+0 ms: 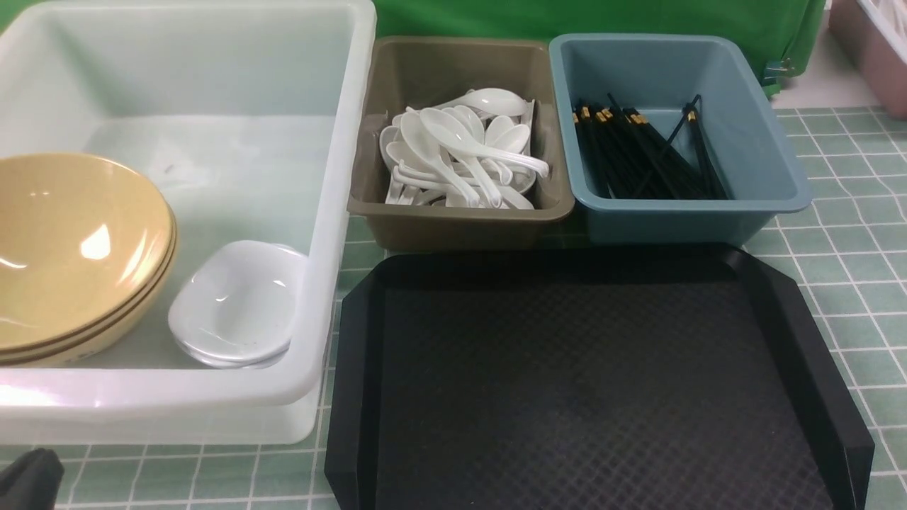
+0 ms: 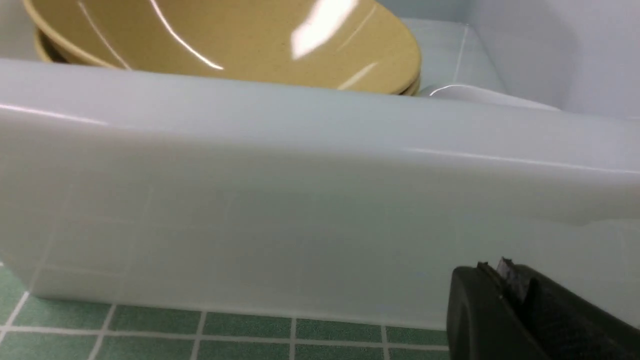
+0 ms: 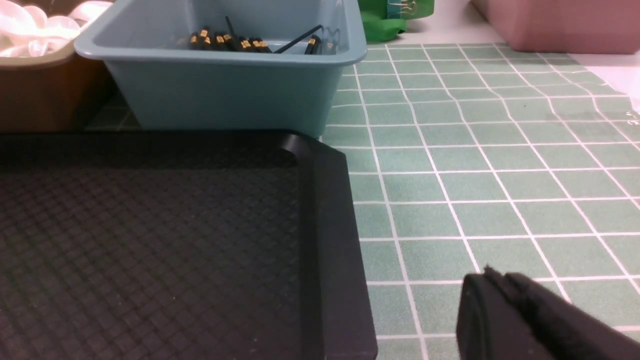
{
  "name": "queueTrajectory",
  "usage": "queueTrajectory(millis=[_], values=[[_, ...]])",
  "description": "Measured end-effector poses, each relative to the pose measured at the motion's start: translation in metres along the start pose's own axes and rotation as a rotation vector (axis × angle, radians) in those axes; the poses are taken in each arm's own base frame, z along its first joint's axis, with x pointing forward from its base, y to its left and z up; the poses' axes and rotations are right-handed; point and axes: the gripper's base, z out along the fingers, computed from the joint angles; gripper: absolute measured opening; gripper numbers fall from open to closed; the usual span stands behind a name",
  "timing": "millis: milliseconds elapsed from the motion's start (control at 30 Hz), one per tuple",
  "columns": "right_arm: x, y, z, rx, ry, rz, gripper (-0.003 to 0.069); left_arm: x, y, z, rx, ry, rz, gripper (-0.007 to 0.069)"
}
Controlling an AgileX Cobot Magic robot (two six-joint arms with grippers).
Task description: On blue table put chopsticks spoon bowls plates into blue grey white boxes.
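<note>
Stacked tan bowls point(image 1: 71, 255) and stacked white plates point(image 1: 237, 304) lie inside the big white box point(image 1: 333, 177). The grey box point(image 1: 460, 219) holds several white spoons point(image 1: 460, 152). The blue box point(image 1: 680, 216) holds black chopsticks point(image 1: 638, 152) with gold bands. My left gripper point(image 2: 492, 270) is shut and empty, low over the blue table point(image 1: 843, 283), just in front of the white box's near wall point(image 2: 300, 210); its black tip shows at the front view's bottom left point(image 1: 28, 482). My right gripper point(image 3: 492, 275) is slightly open and empty, over the table beside the tray's right edge.
A flat black tray point(image 1: 588, 397) with nothing on it lies in front of the grey and blue boxes. A pink tub point(image 1: 875, 49) stands at the far right, and green cloth point(image 1: 602, 18) hangs behind the boxes.
</note>
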Motion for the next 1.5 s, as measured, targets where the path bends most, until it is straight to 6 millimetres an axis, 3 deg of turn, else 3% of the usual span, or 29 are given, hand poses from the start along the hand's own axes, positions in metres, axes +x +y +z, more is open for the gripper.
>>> queueTrajectory(millis=[200, 1500], values=[[0.0, 0.0, 0.0, 0.0, 0.0, 0.0, 0.0074, -0.0001, -0.0016, 0.0, 0.021, -0.001, 0.064, 0.0002], [0.0, 0.0, 0.0, 0.0, 0.0, 0.0, 0.0099, -0.0002, -0.0041, 0.0, 0.047, -0.006, 0.057, 0.0002]])
